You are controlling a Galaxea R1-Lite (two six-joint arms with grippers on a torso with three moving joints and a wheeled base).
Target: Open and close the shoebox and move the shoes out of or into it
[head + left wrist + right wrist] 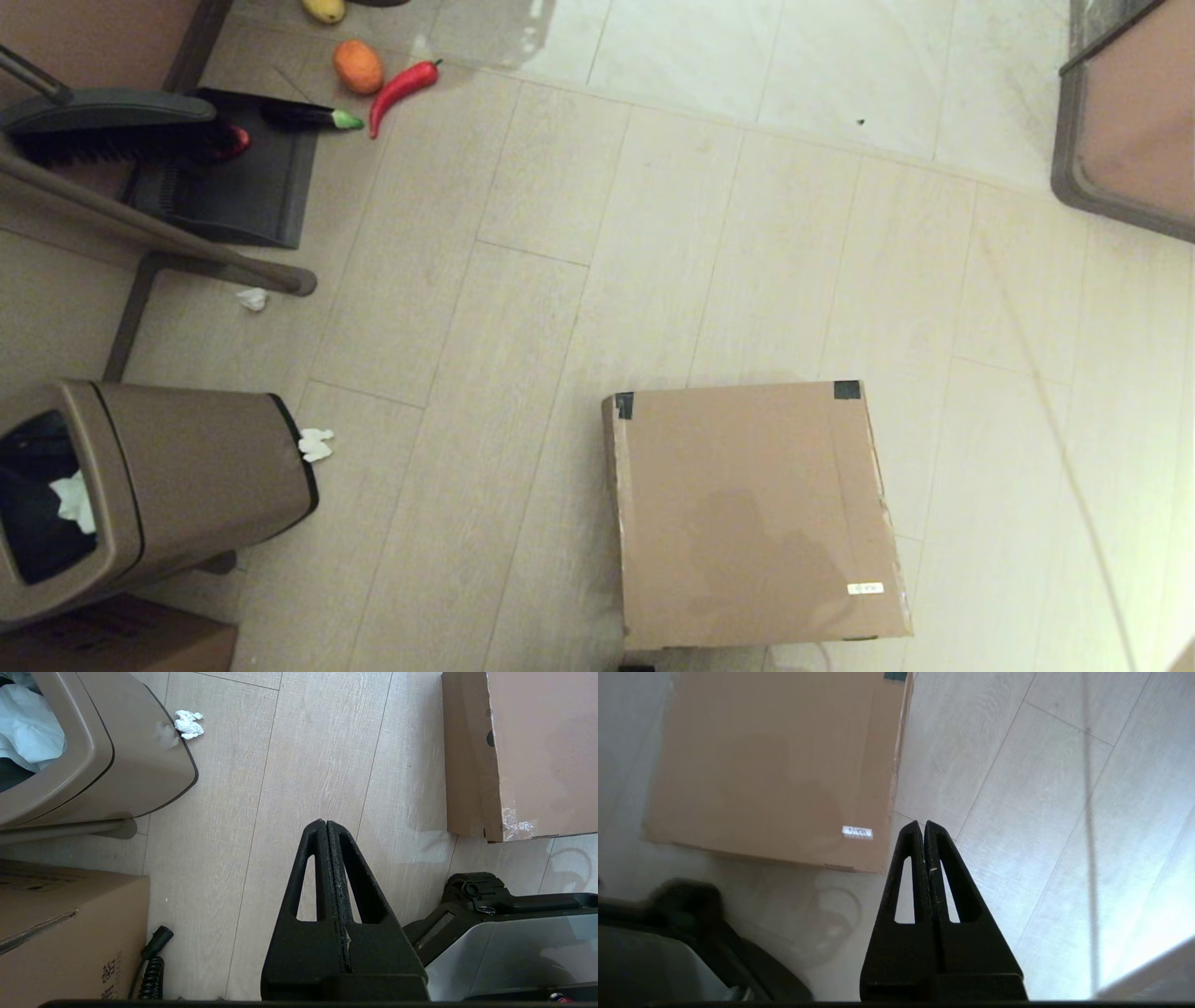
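Both grippers' jaws pressed together; shoebox [752, 509] lies lid-down, label toward robot.

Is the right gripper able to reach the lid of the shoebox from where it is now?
Probably yes. The right gripper, fingers shut, hangs over bare floor just beside the closed shoebox, near its white label; nothing lies between them.
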